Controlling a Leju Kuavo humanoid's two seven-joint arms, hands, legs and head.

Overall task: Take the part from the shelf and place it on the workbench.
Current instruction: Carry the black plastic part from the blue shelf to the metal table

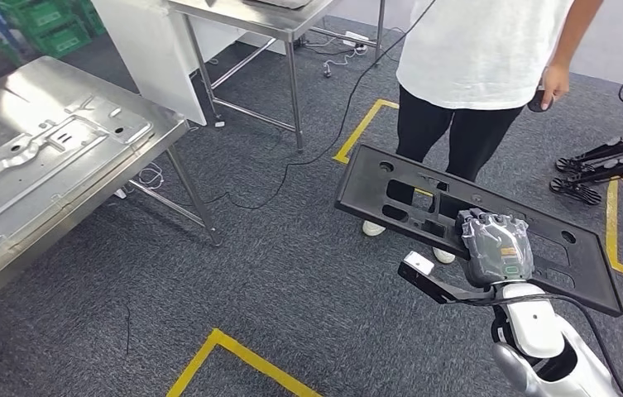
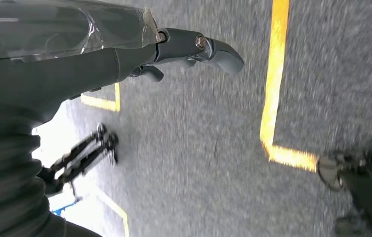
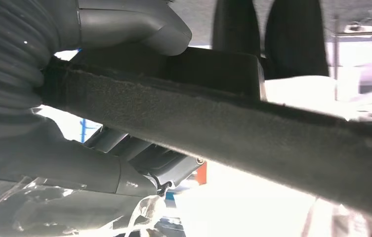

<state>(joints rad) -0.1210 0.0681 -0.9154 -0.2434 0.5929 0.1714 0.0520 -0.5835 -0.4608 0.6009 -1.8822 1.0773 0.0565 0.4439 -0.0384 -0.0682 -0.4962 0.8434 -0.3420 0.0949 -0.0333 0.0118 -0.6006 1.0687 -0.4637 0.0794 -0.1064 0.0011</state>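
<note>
I am carrying the part (image 1: 473, 227) in my right hand (image 1: 498, 248), with my fingers closed over its near long edge while the flat black panel is hanging out over the grey carpet (image 1: 291, 281), not touching anything else. In the right wrist view my thumb (image 3: 134, 24) is pressing on one face of the panel's edge (image 3: 223, 123) and my darker fingers (image 3: 139, 158) are wrapping the other face, so I am judging the grip to be firm. The part is a long, thin, matte black plastic plate with several rectangular cut-outs and small round holes; its long axis is running from the upper left to the lower right in the head view, slightly tilted.

The desk (image 1: 51, 165), a steel-topped one with a pressed metal sheet lying on it, is standing well apart to my left, so the coming move is calling for a swing or turn leftward. A person (image 1: 473, 66) is standing just beyond the part.

My left hand (image 2: 193, 47) is hanging over the floor, holding nothing, its fingers loosely extended.
</note>
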